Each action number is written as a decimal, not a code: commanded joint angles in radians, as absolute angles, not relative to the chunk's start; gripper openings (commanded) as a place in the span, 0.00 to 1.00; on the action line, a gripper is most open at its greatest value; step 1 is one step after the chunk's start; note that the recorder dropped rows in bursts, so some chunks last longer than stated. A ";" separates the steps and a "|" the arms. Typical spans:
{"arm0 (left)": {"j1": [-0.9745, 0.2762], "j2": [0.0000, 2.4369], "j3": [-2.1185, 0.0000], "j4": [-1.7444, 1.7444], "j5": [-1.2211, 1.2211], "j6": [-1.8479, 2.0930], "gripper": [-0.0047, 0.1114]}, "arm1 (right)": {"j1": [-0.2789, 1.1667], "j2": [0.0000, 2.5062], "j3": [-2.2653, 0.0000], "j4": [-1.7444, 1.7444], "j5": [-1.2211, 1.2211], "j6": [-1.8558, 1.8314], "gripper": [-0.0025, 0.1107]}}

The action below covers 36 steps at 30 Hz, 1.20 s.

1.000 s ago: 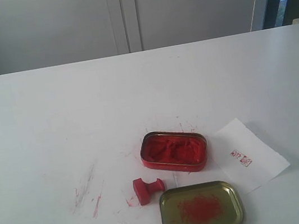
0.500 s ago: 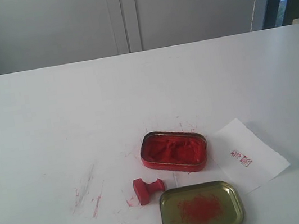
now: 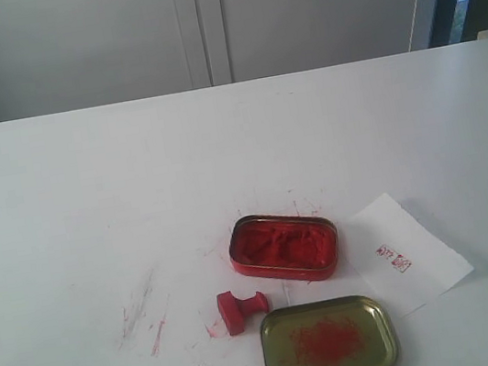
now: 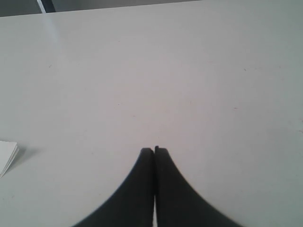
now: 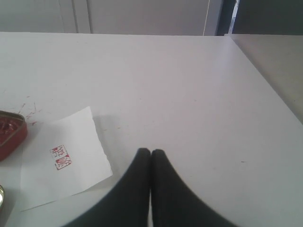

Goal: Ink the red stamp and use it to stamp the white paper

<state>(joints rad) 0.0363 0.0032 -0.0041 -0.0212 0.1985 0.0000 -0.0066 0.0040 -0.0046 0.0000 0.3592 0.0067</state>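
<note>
Our right gripper (image 5: 151, 152) is clenched tight on nothing, its 2 dark fingers pressed together above bare tabletop. Our left gripper (image 4: 154, 150) is clenched and empty as well, over a blank stretch of the white table (image 3: 87, 189). Neither arm shows in the exterior view, so both are well apart from the open red ink tin (image 3: 284, 246), which we take as our landmark.

From the right wrist, the white paper (image 5: 66, 161) lies flat just beside the tin, on the side facing that gripper. It bears 1 small red print (image 3: 393, 258). In the exterior view, the red stamp (image 3: 241, 309) lies tipped on its side just beside the tin, off its near-left corner, with its knob handle pointing toward the gold lid (image 3: 328, 340). That lid rests face up on the tin's near side, smeared red inside.

We judge that no step is in hand right now. With a print on the sheet and the stamp lying free, the job may be complete, or a fresh round may be about to start; we cannot tell which.

If another print is wanted, 1 gripper must open, come in near the tin and take the stamp by its knob. It then has to stand the stamp upright, press its base into the paste and carry it across the tin to a blank part of the paper.
</note>
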 commanded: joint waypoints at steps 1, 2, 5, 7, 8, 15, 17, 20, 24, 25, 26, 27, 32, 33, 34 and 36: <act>0.036 0.000 0.000 -0.030 0.202 0.000 0.04 | -0.010 0.000 0.000 0.000 0.342 0.016 0.02; 0.036 0.000 0.000 -0.030 0.202 0.000 0.04 | -0.010 0.000 0.000 0.000 0.342 0.021 0.02; 0.036 0.000 0.000 -0.030 0.202 0.000 0.04 | -0.010 0.000 0.000 0.000 0.342 0.019 0.02; 0.036 0.000 0.000 -0.030 0.202 0.000 0.04 | -0.010 0.000 0.000 0.000 0.342 0.023 0.02; 0.036 0.000 0.000 -0.030 0.202 0.000 0.04 | -0.010 0.000 0.000 0.000 0.342 0.023 0.02; 0.036 0.000 0.000 -0.030 0.202 0.000 0.04 | -0.010 0.000 0.000 0.000 0.342 0.023 0.02; 0.036 0.000 0.000 -0.030 0.202 0.000 0.04 | -0.010 0.000 0.000 0.000 0.342 0.023 0.02; 0.036 0.000 0.000 -0.030 0.202 0.000 0.04 | -0.010 0.000 0.000 0.000 0.342 0.023 0.02; 0.036 0.000 0.000 -0.030 0.202 0.000 0.04 | -0.010 0.000 0.000 0.000 0.342 0.023 0.02; 0.036 0.000 0.000 -0.030 0.202 0.000 0.04 | -0.010 0.000 0.000 0.000 0.342 0.023 0.02; 0.036 0.000 0.000 -0.030 0.202 0.000 0.04 | -0.010 0.000 0.000 0.000 0.342 0.023 0.02; 0.036 0.000 0.000 -0.030 0.202 0.000 0.04 | -0.010 0.000 0.000 0.000 0.342 0.023 0.02; 0.036 0.000 0.000 -0.030 0.202 0.000 0.04 | -0.010 0.000 0.000 0.000 0.342 0.023 0.02; 0.036 0.000 0.000 -0.030 0.202 0.000 0.04 | -0.010 0.000 0.000 0.000 0.342 0.023 0.02; 0.036 0.000 0.000 -0.030 0.202 0.000 0.04 | -0.010 0.000 0.000 0.000 0.342 0.023 0.02; 0.036 0.000 0.000 -0.030 0.202 0.000 0.04 | -0.010 0.000 0.000 0.000 0.342 0.023 0.02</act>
